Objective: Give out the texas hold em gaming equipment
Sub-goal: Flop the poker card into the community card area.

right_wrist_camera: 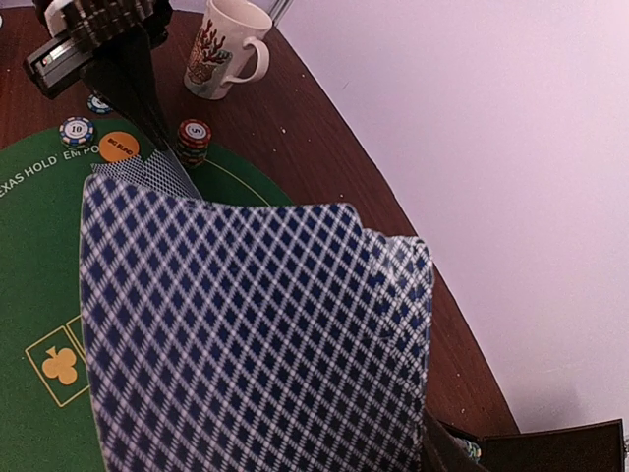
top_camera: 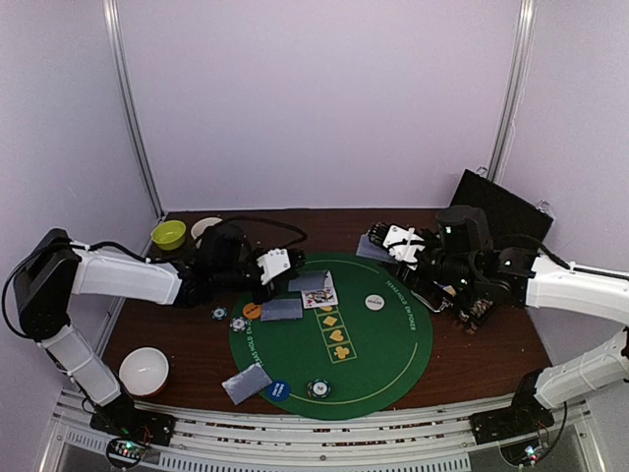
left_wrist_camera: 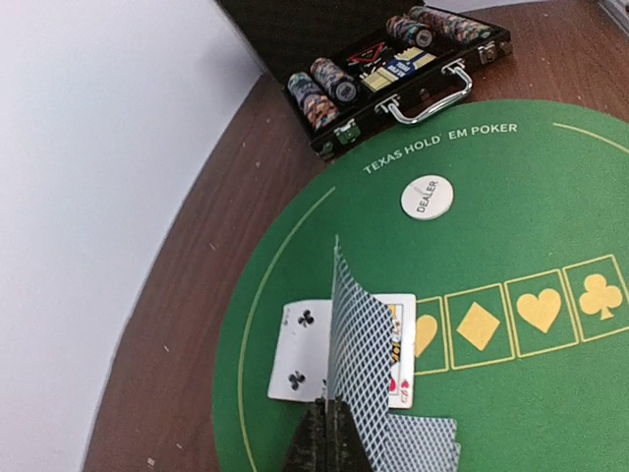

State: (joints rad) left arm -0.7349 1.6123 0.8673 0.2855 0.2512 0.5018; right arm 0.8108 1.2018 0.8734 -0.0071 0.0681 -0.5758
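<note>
— Deck of cards (right_wrist_camera: pixel 256 334), where is it?
— Fanned in the right hand (top_camera: pixel 393 242), which grasps it at the green mat's (top_camera: pixel 393 374) far edge.
— And the left hand (left_wrist_camera: pixel 331 433)?
— Clenched on a single card (left_wrist_camera: pixel 359 334), held on edge over the mat's far-left part, above two face-up cards (left_wrist_camera: pixel 300 349).

The round mat (top_camera: pixel 383 334) is showing green with yellow suit boxes and white lettering; the table (top_camera: pixel 482 364) beneath is showing dark brown. The cards (right_wrist_camera: pixel 256 334) are displaying a blue-and-white diamond lattice on their backs. The dealer button (left_wrist_camera: pixel 427 197) is showing white with black lettering. The mug (right_wrist_camera: pixel 221 49) at the table's far left corner is displaying a reddish coral motif on white.
</note>
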